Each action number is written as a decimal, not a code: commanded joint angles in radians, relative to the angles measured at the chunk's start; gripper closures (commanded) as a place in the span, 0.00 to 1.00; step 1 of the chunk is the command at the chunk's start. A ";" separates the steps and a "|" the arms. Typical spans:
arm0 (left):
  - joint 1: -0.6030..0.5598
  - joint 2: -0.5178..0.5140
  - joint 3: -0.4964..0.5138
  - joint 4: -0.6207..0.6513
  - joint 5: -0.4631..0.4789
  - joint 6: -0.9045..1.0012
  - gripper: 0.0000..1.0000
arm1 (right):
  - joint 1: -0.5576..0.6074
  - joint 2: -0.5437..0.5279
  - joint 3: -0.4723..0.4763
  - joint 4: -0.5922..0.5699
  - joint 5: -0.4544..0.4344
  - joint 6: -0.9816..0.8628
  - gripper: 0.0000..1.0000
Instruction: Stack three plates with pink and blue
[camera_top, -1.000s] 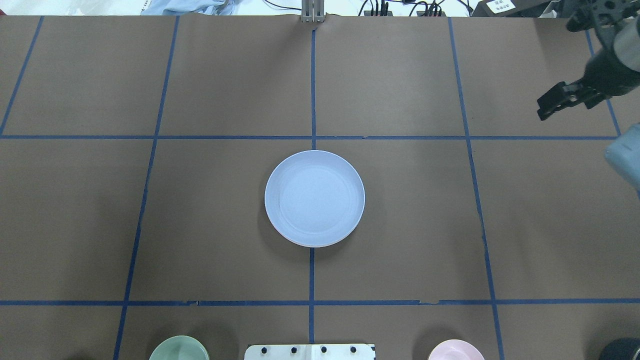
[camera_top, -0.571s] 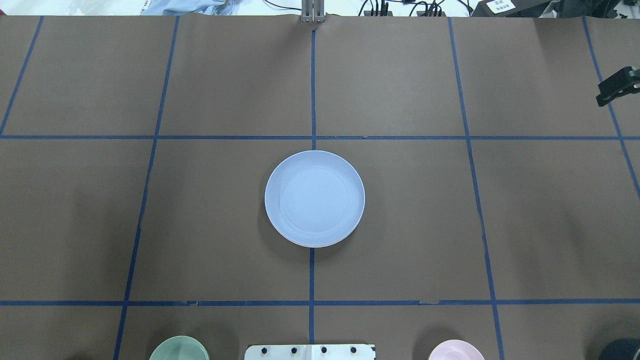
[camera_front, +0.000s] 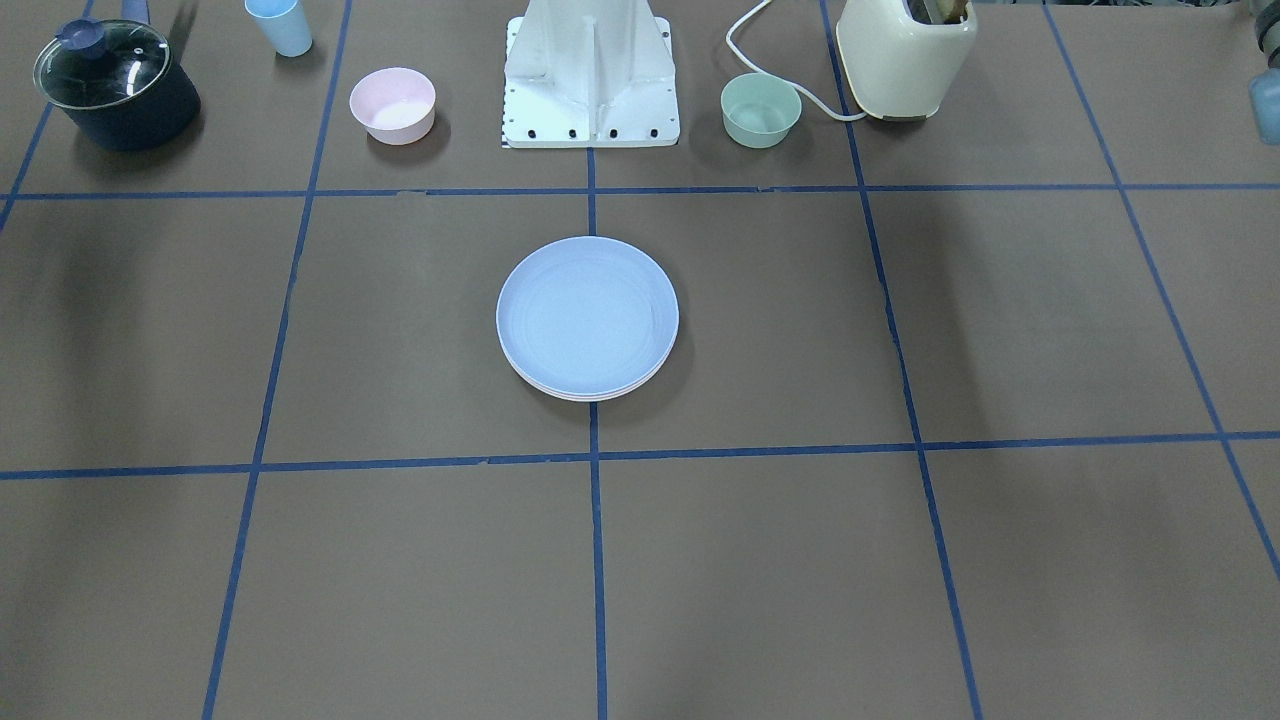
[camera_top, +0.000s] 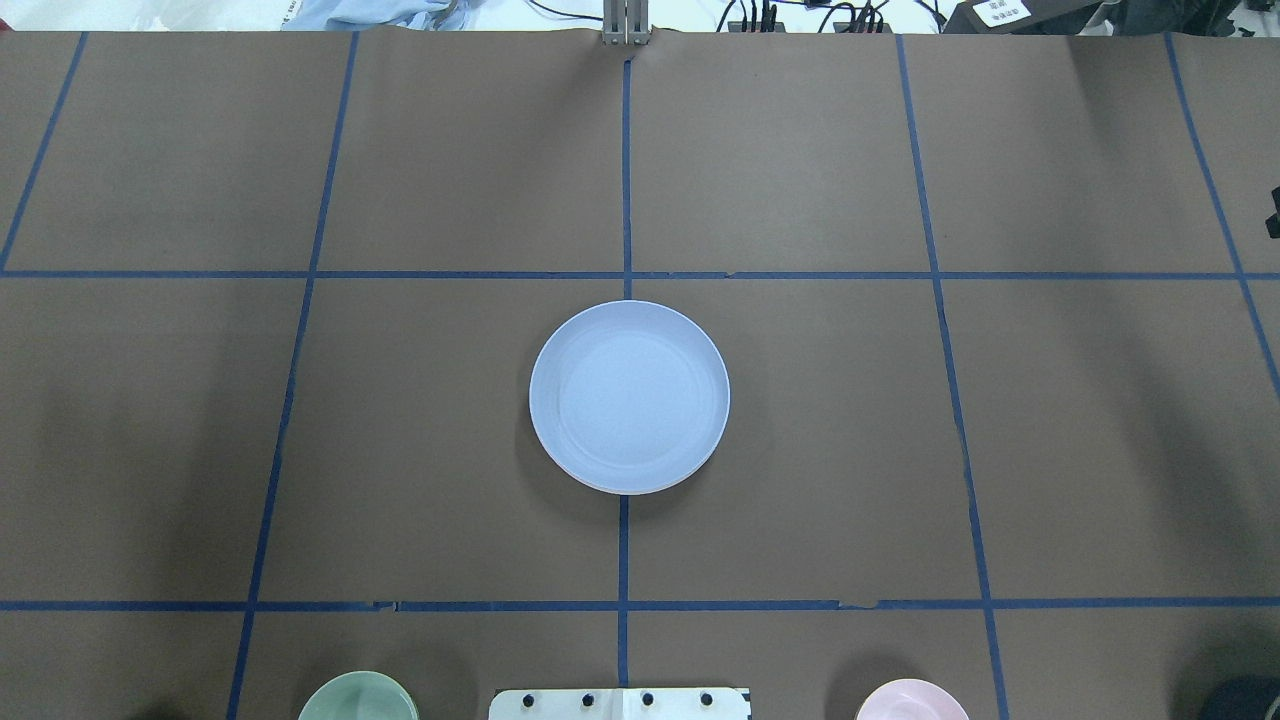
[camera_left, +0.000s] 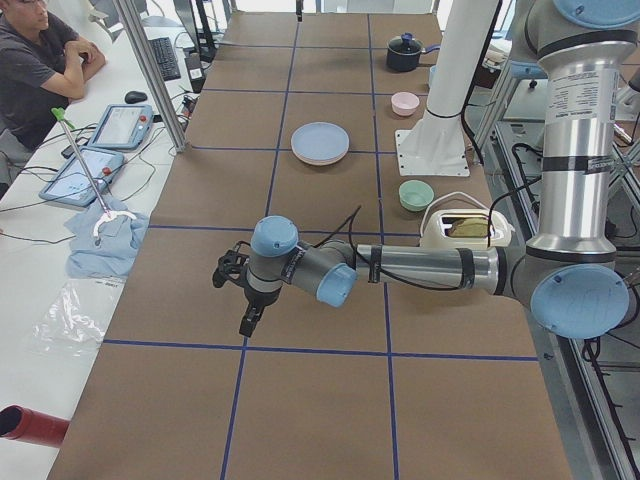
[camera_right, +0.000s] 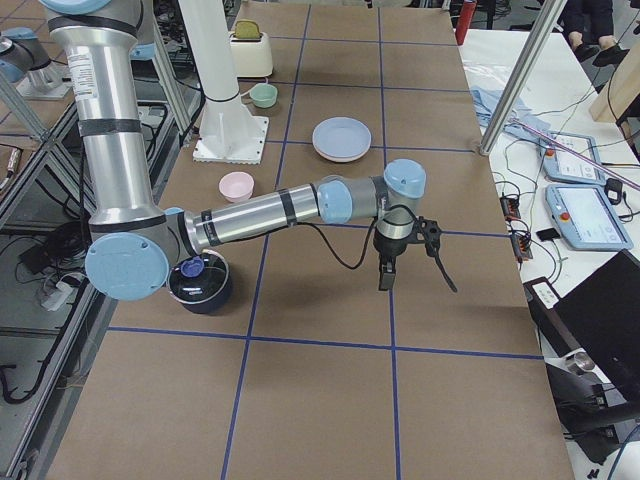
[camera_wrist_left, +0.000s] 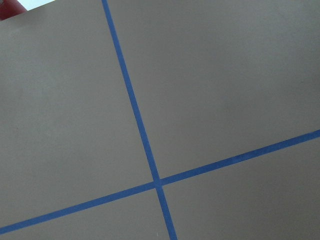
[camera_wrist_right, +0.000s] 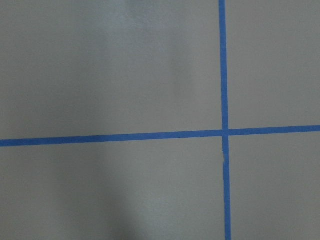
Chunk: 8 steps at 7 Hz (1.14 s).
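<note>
A light blue plate (camera_front: 587, 315) lies at the table's middle and tops a stack; it also shows in the overhead view (camera_top: 629, 396). Thin pale rims (camera_front: 592, 396) of plates under it show at its near edge. I cannot tell their colours for sure. My left gripper (camera_left: 236, 297) hangs over bare table far to the plates' left, seen only from the left end. My right gripper (camera_right: 412, 272) hangs over bare table far to their right. Both hold nothing. Both are open. Both wrist views show only brown table and blue tape, but for a bit of red and white at the left one's top left corner.
Near the white robot base (camera_front: 590, 75) stand a small pink bowl (camera_front: 392, 105), a mint-green bowl (camera_front: 760, 110), a cream toaster (camera_front: 905, 55), a lidded dark pot (camera_front: 115, 85) and a blue cup (camera_front: 280, 25). An operator (camera_left: 40, 70) sits at the side desk.
My right gripper has moved off to the right of the overhead view; only a dark sliver stays at that edge. The plate stack has not moved.
</note>
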<state>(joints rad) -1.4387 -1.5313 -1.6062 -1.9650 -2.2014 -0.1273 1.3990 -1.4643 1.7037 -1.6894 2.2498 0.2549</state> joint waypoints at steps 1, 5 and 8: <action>-0.061 0.003 -0.003 0.147 0.000 0.125 0.00 | 0.070 -0.046 -0.061 0.002 0.080 -0.137 0.00; -0.129 0.007 -0.087 0.409 -0.009 0.221 0.00 | 0.113 -0.120 -0.052 0.022 0.166 -0.147 0.00; -0.126 0.023 -0.086 0.400 -0.095 0.215 0.00 | 0.121 -0.228 -0.061 0.215 0.160 -0.169 0.00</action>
<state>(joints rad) -1.5651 -1.5119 -1.6855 -1.5674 -2.2814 0.0884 1.5168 -1.6552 1.6465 -1.5310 2.4111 0.0893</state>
